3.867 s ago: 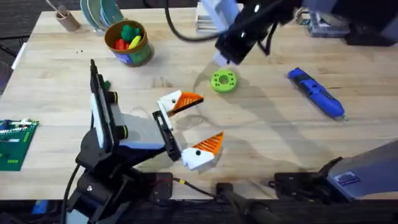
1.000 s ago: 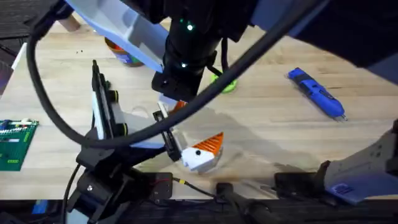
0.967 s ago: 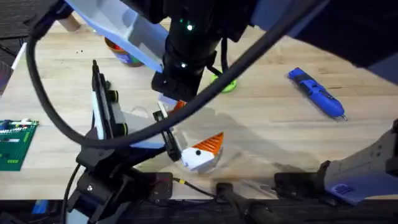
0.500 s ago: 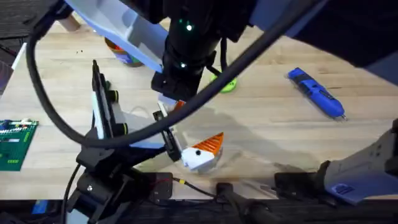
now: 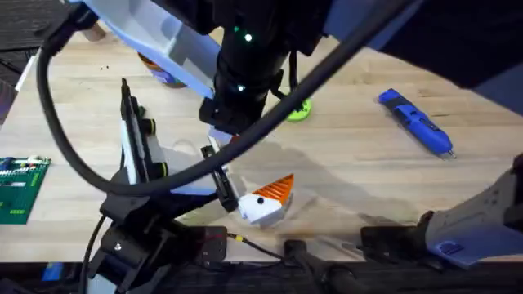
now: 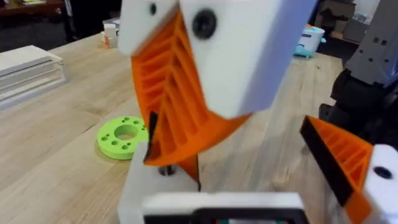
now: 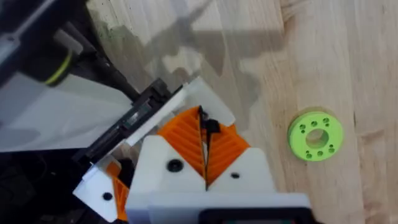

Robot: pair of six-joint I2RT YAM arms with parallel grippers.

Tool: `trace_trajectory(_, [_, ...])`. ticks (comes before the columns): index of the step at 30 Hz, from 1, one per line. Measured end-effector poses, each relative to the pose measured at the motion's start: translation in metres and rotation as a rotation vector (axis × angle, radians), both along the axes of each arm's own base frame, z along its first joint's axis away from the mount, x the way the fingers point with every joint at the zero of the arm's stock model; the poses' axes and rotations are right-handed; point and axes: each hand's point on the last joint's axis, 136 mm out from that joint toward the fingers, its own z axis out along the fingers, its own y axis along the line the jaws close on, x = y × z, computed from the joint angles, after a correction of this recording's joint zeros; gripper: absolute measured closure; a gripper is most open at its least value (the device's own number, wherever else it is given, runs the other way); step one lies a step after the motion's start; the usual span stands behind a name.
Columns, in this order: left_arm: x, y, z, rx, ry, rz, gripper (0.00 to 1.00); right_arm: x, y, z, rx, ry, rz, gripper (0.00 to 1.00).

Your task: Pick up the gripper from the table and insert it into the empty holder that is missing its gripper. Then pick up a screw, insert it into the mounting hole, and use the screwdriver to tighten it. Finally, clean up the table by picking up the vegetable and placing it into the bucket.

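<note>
My right hand (image 7: 205, 155) pinches the screw (image 7: 210, 127) just over the mounting hole of my wide-open left hand (image 6: 249, 174), so I should line it up squarely and press straight in.

One blue screwdriver (image 5: 415, 122) lies on the table; one bright green ring with holes (image 7: 315, 135) lies there too; one bucket (image 5: 160, 72) shows partly behind the arm; one green circuit board (image 5: 18, 188) sits at the table's left edge.
</note>
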Motion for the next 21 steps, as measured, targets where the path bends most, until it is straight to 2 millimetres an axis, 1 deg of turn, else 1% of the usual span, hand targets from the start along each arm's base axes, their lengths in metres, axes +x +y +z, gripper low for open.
trace_trajectory(7, [0.0,0.0,0.0,0.0,0.0,0.0,0.007,0.0,0.0,0.0,-0.001,0.001,0.0,0.994])
trace_trajectory(8, [0.0,0.0,0.0,0.0,0.0,0.0,0.007,0.0,0.0,0.0,-0.001,0.002,-0.002,0.975])
trace_trajectory(9, [0.0,0.0,0.0,0.0,0.0,0.0,0.007,0.0,0.0,0.0,0.0,0.002,-0.002,0.914])
trace_trajectory(11, [0.0,0.0,0.0,0.0,0.0,0.0,0.007,-0.001,0.0,0.0,0.0,0.005,-0.005,0.633])
trace_trajectory(12, [0.0,0.0,0.0,0.0,0.0,0.0,0.007,-0.001,0.0,0.0,0.001,0.006,-0.006,0.512])
trace_trajectory(14, [0.0,0.0,0.0,0.0,0.0,0.0,0.007,0.0,-0.001,0.0,0.0,0.006,-0.007,0.216])
trace_trajectory(15, [0.0,0.0,0.0,0.0,0.001,0.0,0.007,0.002,-0.002,0.0,-0.002,0.004,-0.009,0.1])
trace_trajectory(16, [0.0,0.0,0.0,0.0,0.0,0.001,0.007,0.004,-0.003,0.0,-0.001,0.005,-0.016,0.073])
trace_trajectory(21, [0.0,0.0,0.0,0.0,0.0,0.0,0.007,0.016,-0.01,0.0,0.005,0.016,-0.07,0.063])
